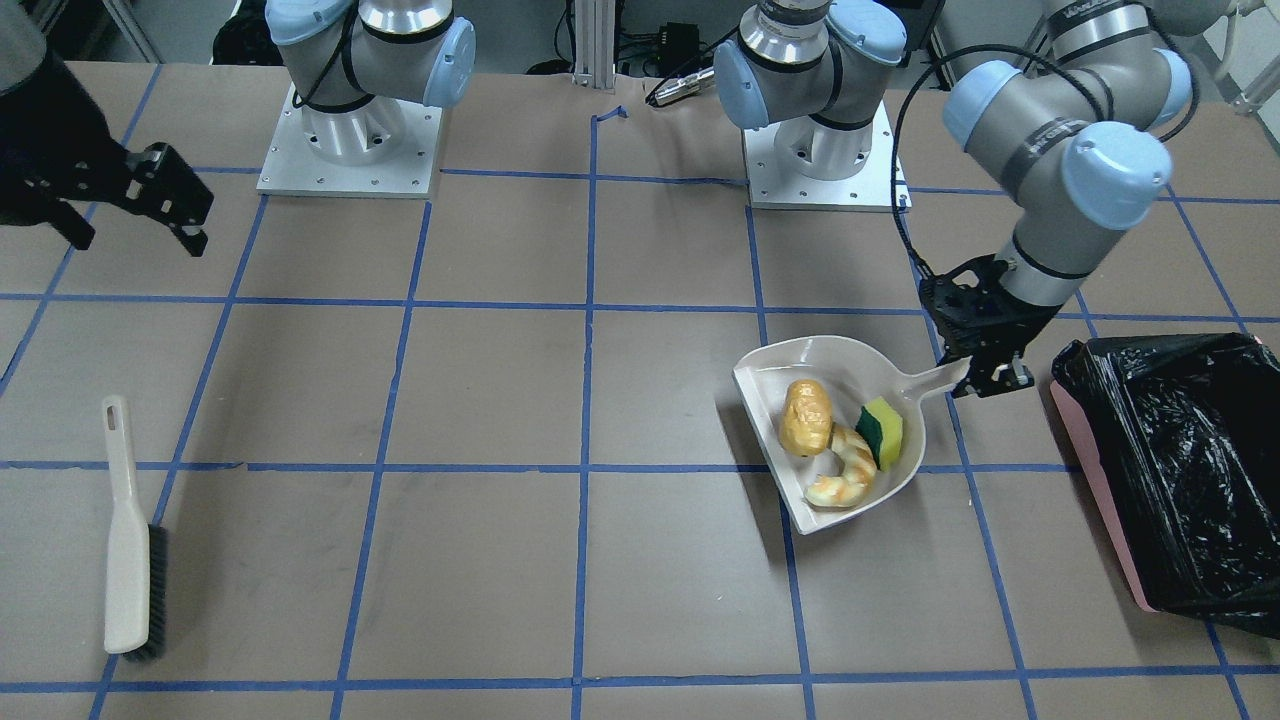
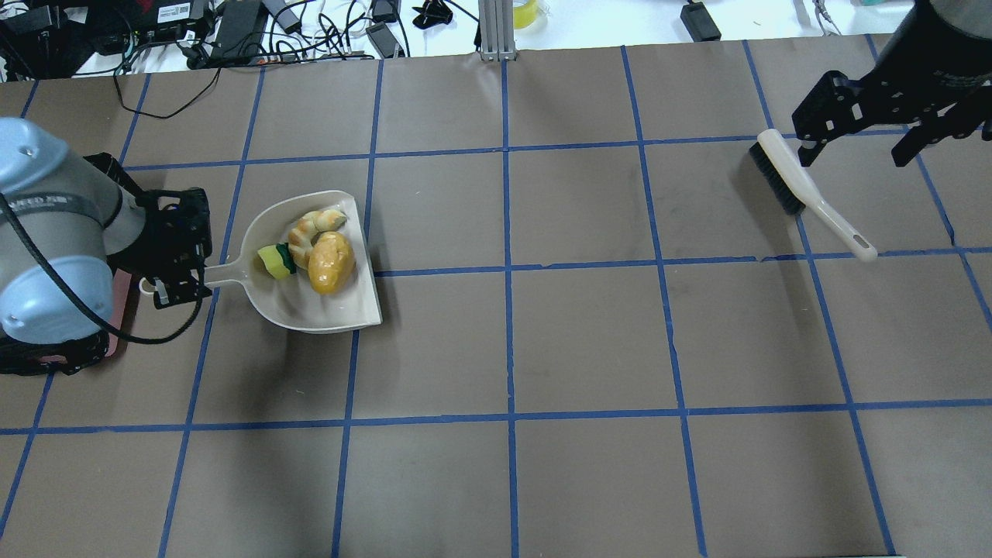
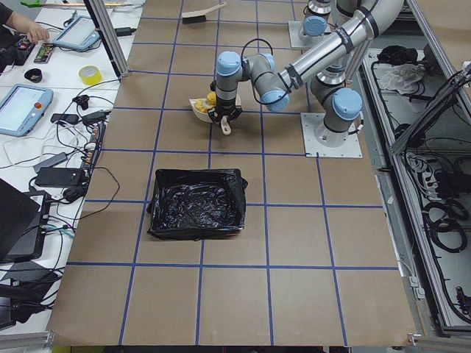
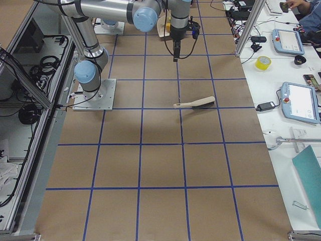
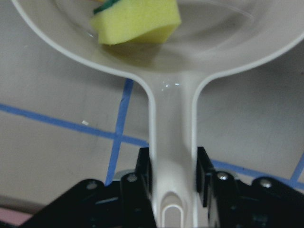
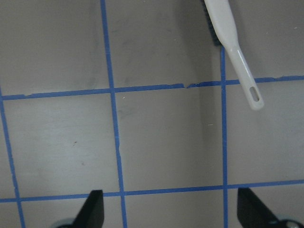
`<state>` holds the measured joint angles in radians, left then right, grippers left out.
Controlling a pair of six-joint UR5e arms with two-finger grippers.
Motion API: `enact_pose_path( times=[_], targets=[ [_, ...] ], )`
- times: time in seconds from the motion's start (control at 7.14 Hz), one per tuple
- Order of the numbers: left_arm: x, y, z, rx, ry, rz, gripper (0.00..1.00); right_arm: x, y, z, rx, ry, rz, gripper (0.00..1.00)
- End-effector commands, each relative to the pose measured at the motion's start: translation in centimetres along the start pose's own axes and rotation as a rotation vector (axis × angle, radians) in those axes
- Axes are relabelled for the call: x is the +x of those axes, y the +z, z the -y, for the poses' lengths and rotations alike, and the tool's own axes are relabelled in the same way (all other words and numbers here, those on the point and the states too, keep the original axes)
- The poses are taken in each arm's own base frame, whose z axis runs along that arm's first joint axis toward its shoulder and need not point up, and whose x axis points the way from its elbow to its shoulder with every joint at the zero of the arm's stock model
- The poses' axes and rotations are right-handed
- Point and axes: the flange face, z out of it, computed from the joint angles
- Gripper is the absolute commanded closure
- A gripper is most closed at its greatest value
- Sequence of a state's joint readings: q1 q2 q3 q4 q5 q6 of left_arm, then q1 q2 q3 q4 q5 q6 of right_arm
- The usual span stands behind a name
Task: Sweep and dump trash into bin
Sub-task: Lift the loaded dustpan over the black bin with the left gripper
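The off-white dustpan [image 1: 790,375] holds all the trash: the potato-like lump [image 1: 806,417], the croissant-like bread [image 1: 848,472] and the yellow-green sponge [image 1: 882,430]. My left gripper [image 1: 985,375] is shut on the dustpan's handle [image 5: 173,156]; its fingers [image 5: 144,168] press both sides. The sponge [image 5: 137,21] lies just ahead of the handle. The pink bin [image 1: 1100,500] with its black bag stands just beyond the handle end, next to my left gripper. My right gripper [image 2: 852,155] is open and empty, hovering by the brush [image 2: 806,190].
The brush [image 1: 128,540] lies flat on the table on my right side, handle [image 6: 237,57] towards the robot. Blue tape lines grid the brown table. Cables and devices lie past the far edge. The two arm bases [image 1: 350,140] stand at the near edge.
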<state>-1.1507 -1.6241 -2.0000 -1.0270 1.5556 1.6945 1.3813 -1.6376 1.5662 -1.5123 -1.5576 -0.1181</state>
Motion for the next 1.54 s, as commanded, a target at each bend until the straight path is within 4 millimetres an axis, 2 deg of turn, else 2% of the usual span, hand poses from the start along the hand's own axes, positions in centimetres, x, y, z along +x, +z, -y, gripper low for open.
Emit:
enact_pose_path(
  times=[0.0, 0.14, 0.28, 0.42, 0.56, 0.7, 0.84, 1.26, 1.4],
  targets=[
    [-4.2, -7.4, -8.3, 0.003, -0.132, -0.009, 1.00, -6.6, -1.4, -3.2, 0.006, 0.066, 0.015, 0.00],
    [-4.9, -9.9, -13.0, 0.051, -0.222, 0.015, 1.00, -9.1, -0.7, -2.9, 0.019, 0.063, 0.012, 0.00],
    [-4.8, -12.0, -18.0, 0.058, -0.298, 0.018, 1.00, -10.4, 0.9, -0.6, 0.063, 0.080, -0.002, 0.00],
    [-4.5, -13.4, -22.5, 0.081, -0.348, 0.055, 1.00, -10.7, 1.5, 0.1, 0.076, 0.077, -0.005, 0.00],
    [-3.1, -13.3, -28.2, 0.084, -0.439, 0.062, 1.00, -10.8, 1.5, 0.5, 0.098, 0.074, 0.004, 0.00],
    [-1.6, -12.7, -32.9, 0.072, -0.447, 0.070, 1.00, -10.8, 1.5, 0.3, 0.100, 0.072, 0.005, 0.00],
    [-1.9, -12.9, -35.6, 0.033, -0.443, 0.110, 1.00, -10.8, 1.5, 0.3, 0.098, 0.073, 0.011, 0.00],
    [-5.9, -12.7, -41.0, -0.092, -0.393, 0.112, 1.00, -10.7, 1.5, 0.2, 0.096, 0.074, 0.003, 0.00],
    [-6.9, -12.6, -42.0, -0.106, -0.337, 0.116, 1.00, -10.7, 1.5, 0.1, 0.093, 0.074, 0.001, 0.00]
  ],
)
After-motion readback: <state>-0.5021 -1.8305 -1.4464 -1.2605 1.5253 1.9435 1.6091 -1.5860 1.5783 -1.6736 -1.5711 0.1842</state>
